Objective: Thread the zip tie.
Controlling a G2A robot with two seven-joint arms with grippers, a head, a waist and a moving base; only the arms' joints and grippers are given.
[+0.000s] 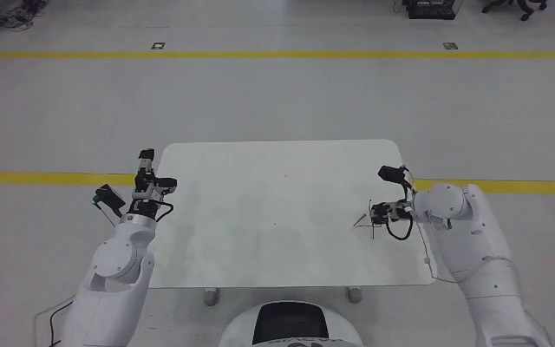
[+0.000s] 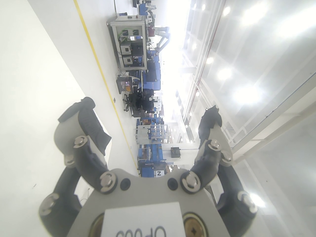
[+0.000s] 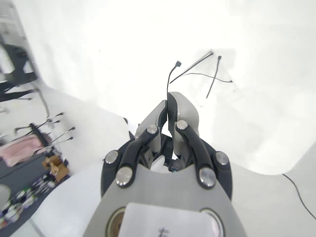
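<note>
Right gripper (image 3: 168, 99): clenched, pads pressed flat together on the zip tie (image 3: 169, 79). It sits over the table (image 1: 277, 191) just inside the right edge, roughly halfway along that edge.

The tie is pinched at its tail end. The rest of the strap sticks straight out past the fingertips, then bends over to one side, with the head as the free end furthest from the pads. In the right wrist view the held strap looks raised off the table, touching only the pads.

Beyond the fingertips, further in from the right edge, three loose zip ties (image 3: 191, 68) lie flat on the table, crossing each other in a small heap. They're near the held tie's head but apart from it. From the top view the heap sits just beside the right gripper (image 1: 375, 212) on its inboard side.

Left gripper (image 2: 148, 114): released, fingers spread wide, nothing between them. In the top view it's at the table's left edge towards the far left corner (image 1: 152, 171), aimed away from the table, well apart from the tie and the heap.
</note>
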